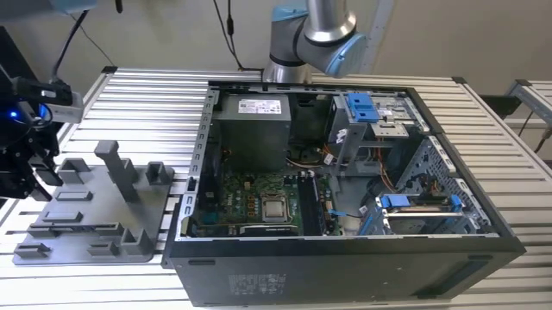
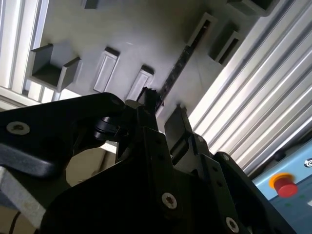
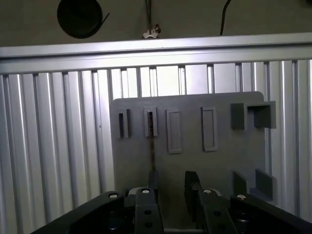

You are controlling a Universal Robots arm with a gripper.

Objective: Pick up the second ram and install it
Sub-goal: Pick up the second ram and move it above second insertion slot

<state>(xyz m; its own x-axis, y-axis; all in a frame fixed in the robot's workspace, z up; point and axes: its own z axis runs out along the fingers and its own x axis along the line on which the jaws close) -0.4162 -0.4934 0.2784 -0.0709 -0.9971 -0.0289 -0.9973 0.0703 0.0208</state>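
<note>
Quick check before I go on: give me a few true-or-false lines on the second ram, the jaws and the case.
1. The second ram sits in the grey tray. True.
2. The jaws are shut on the ram. False: they stand apart with nothing between them.
3. The computer case lies open. True.
4. The jaws hang over the case. False: they are above the tray, at the exterior view's left.
</note>
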